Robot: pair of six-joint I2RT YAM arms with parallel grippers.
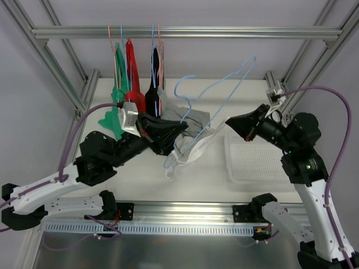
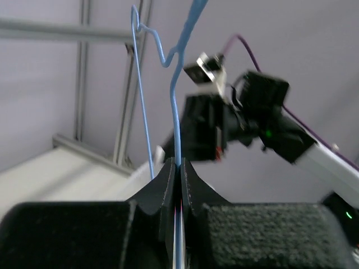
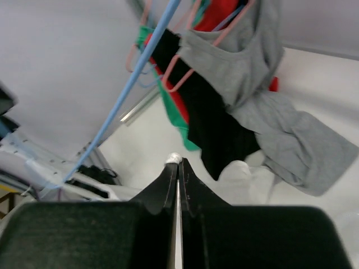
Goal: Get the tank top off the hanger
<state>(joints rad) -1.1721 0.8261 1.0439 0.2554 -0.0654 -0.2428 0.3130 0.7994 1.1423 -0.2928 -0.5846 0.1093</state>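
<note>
- The left arm reaches from the near left corner toward the middle of the table (image 1: 208,182). Its fingers (image 1: 162,136) point to the right and lie just beside the hanging clothes.
- On the rail (image 1: 224,32) at the back, left of the middle, hang a green garment (image 1: 115,112), a red garment (image 1: 132,67) and a black garment (image 1: 154,84), close together. A grey tank top (image 1: 196,119) hangs at their right side; the right wrist view shows it on a pink hanger (image 3: 185,70).
- In the left wrist view the left fingers (image 2: 177,165) are pressed together on the wire of the blue hanger (image 2: 175,112), which rises straight up out of them. The hanger is off the rail and tilted, with its hook toward the back left.
- The white tank top (image 1: 182,154) hangs from the lower part of the blue hanger, under the left fingers and between the two arms. Its lower end rests on the table in front of the grey tank top.
- The right fingers (image 1: 229,123) point to the left, just beside the right edge of the white tank top. In the right wrist view they are pressed fully together (image 3: 177,162), with a small white bit at the tips. I cannot tell if this is cloth of the tank top.
- A white tray (image 1: 255,162) lies on the table under the right arm.
</note>
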